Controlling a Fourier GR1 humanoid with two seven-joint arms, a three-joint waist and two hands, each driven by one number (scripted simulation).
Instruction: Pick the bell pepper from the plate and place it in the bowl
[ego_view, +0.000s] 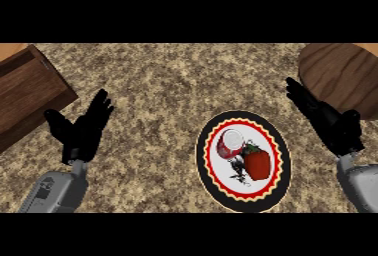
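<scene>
No text, label, brand or number can be read anywhere.

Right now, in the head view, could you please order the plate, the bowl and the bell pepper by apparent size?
1. The plate and the wooden bowl: too alike to rank, since the view's edge cuts off the bowl.
2. The bell pepper: clearly smallest.

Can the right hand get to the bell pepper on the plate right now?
Probably yes: the right hand is open beside the plate, and nothing stands between it and the bell pepper.
</scene>
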